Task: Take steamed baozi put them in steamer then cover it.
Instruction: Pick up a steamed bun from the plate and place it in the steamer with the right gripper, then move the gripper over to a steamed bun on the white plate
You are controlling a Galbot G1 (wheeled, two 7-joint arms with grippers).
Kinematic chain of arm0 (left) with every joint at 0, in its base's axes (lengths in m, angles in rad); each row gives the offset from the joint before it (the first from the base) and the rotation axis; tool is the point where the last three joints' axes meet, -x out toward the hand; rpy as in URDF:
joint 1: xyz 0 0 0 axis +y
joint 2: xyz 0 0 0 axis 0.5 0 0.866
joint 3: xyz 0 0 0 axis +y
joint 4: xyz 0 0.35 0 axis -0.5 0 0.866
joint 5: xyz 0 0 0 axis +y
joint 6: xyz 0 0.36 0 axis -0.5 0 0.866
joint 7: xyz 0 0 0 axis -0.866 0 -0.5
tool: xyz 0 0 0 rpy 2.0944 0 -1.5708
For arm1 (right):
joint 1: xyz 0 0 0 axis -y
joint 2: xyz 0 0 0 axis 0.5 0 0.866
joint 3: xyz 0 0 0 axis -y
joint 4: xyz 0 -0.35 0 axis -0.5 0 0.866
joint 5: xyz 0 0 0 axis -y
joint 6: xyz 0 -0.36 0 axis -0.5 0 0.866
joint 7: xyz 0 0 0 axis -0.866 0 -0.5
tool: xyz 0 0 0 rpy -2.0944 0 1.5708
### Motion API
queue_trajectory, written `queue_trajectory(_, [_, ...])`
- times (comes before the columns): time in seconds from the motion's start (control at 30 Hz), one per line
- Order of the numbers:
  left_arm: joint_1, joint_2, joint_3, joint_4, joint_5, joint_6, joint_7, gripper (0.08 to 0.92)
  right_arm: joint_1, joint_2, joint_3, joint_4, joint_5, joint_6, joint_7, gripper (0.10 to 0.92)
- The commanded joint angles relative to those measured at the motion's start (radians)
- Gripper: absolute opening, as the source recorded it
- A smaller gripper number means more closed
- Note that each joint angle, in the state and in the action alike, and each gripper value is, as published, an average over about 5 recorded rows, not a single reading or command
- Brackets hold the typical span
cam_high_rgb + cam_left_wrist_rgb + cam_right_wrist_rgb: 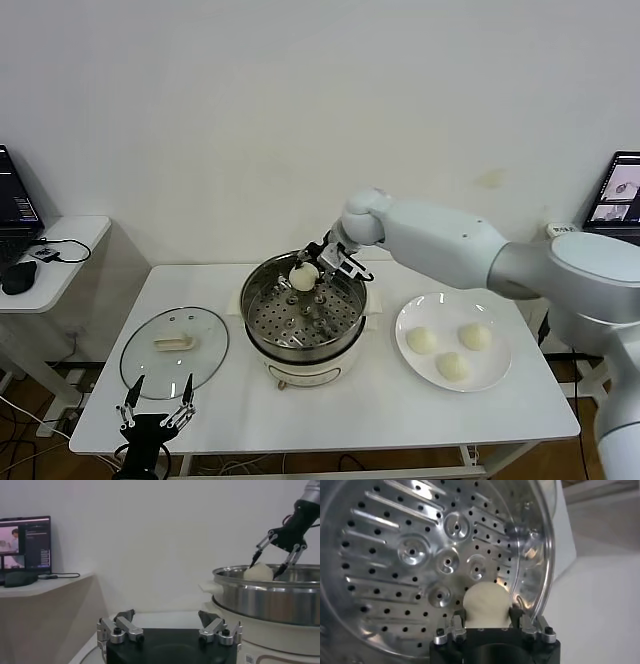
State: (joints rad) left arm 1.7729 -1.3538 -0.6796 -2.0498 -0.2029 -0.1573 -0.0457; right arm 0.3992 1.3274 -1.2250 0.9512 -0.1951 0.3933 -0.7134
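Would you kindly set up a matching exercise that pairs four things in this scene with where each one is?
Things:
1. glass lid
2. white plate
3. baozi in the right gripper
4. left gripper

Places:
A. over the far part of the steamer
B. on the table, on the steamer's right
C. at the table's near edge, jaws open
D. flat on the table, on the steamer's left

Pairs: 1-D, 2-B, 3-A, 4-C

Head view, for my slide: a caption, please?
Right end effector holds a round cream-white bun over the shiny steel steamer.
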Motion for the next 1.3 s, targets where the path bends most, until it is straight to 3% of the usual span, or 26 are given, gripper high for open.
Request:
queue_trajectory(0.03, [-0.002,0.002,-0.004,-0.001,-0.004,-0.001,0.0,0.823,-0.028,0.056,0.011,-0.096,-0.165,0.112,0.049,0.569])
queue_trajectory(0.27, [-0.005,0.003,-0.003,0.001,-0.002,-0.002,0.0,0.823,-0.034,0.051,0.016,-0.092,-0.163,0.113,0.048,0.693])
queue_trajectory(0.43, [-0.002,0.003,-0.004,-0.004,-0.002,-0.001,0.0,0.823,0.027,-0.004,0.02,0.01,-0.013,0.036,0.002,0.807])
queue_trajectory(0.63, [-0.001,0.013,-0.01,-0.006,-0.006,0.008,-0.001,0.823,0.171,-0.184,0.026,0.264,0.306,-0.289,-0.146,0.823])
queue_trajectory(0.77, [-0.007,0.019,-0.014,-0.007,-0.008,0.016,-0.001,0.823,0.232,-0.348,0.011,0.41,0.425,-0.49,-0.207,0.823])
queue_trajectory(1.1, [-0.012,0.032,-0.021,0.0,-0.004,0.023,-0.002,0.823,0.213,-0.678,0.04,0.548,0.431,-0.674,-0.273,0.823])
queue_trajectory(1.3, [-0.018,0.035,-0.025,0.008,-0.004,0.023,-0.003,0.823,0.099,-0.775,0.053,0.544,0.351,-0.697,-0.276,0.823])
